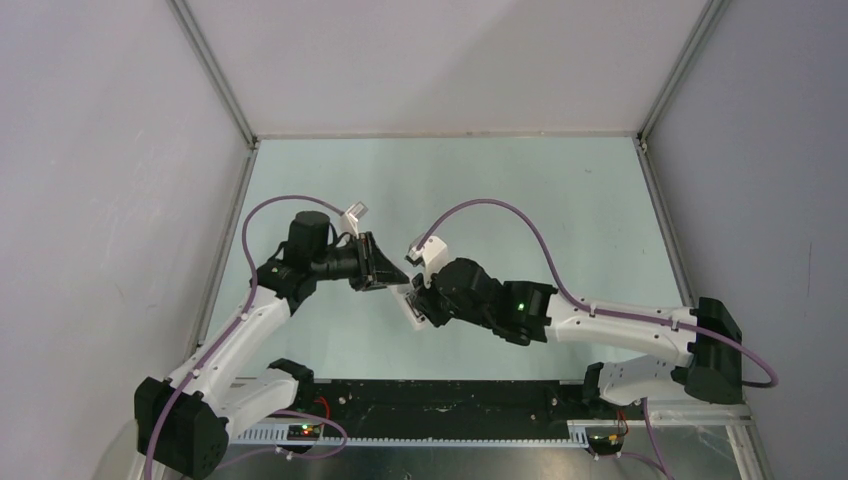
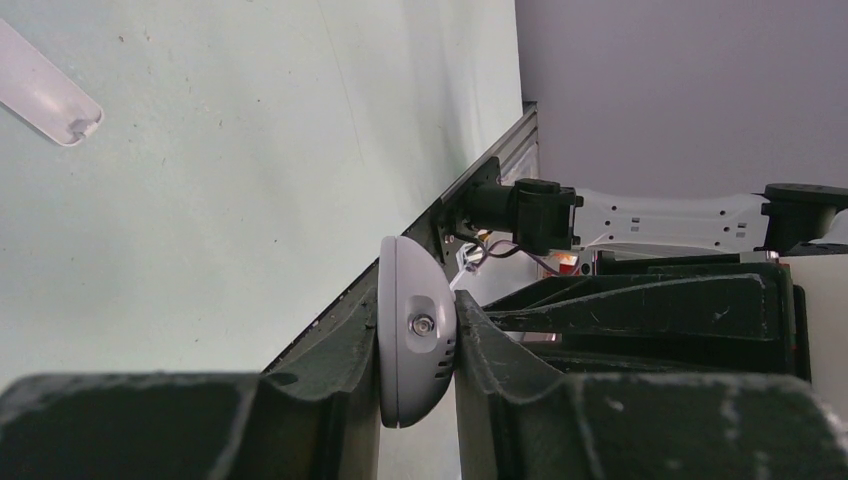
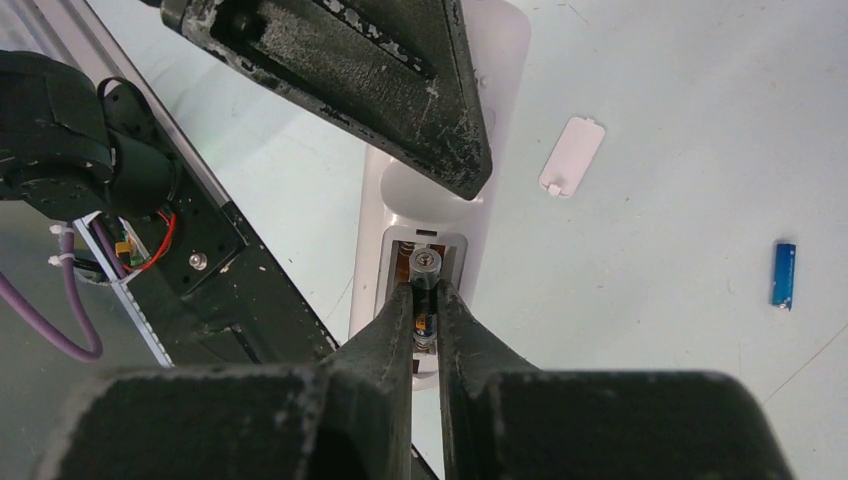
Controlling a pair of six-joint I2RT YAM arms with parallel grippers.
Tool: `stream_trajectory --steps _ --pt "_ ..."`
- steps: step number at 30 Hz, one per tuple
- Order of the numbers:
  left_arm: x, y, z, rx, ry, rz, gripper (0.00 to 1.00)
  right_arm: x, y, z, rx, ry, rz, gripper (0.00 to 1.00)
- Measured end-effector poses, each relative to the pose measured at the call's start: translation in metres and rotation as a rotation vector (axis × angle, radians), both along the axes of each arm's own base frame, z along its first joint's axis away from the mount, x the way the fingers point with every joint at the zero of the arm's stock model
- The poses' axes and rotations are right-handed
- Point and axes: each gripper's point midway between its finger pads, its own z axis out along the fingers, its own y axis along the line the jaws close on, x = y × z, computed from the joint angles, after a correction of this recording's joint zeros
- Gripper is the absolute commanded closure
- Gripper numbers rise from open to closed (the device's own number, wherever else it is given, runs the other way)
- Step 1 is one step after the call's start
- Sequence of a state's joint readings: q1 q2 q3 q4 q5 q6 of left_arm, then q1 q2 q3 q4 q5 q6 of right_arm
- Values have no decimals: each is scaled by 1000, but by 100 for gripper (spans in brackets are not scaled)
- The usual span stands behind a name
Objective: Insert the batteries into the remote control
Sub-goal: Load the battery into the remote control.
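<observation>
Right wrist view: right claw point(image 3: 425, 290) narrowly pinching dark battery point(image 3: 424, 266), seating it in open bay of remote control point(image 3: 372, 270); left claw point(image 2: 418, 335) clamping remote control steady; blue battery point(image 3: 785, 275) lying apart on tabletop point(image 3: 680, 120).

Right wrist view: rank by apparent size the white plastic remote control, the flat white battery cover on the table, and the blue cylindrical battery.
1. white plastic remote control, largest, though nearer the camera and partly hidden.
2. flat white battery cover.
3. blue cylindrical battery, slimmer and shorter.
</observation>
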State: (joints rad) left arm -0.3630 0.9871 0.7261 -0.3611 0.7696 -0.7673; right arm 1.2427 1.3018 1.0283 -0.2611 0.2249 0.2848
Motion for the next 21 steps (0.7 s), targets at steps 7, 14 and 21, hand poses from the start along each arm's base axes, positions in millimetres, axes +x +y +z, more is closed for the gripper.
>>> stream_trajectory --steps 7,14,21 --pt "0 1 -2 7 4 2 100 -2 0 -4 -20 -10 13 97" --pt "0 2 -7 26 15 8 100 -2 2 -10 -30 7 5 87" --pt "0 3 -9 32 19 11 100 0 1 -11 -15 36 -25 76"
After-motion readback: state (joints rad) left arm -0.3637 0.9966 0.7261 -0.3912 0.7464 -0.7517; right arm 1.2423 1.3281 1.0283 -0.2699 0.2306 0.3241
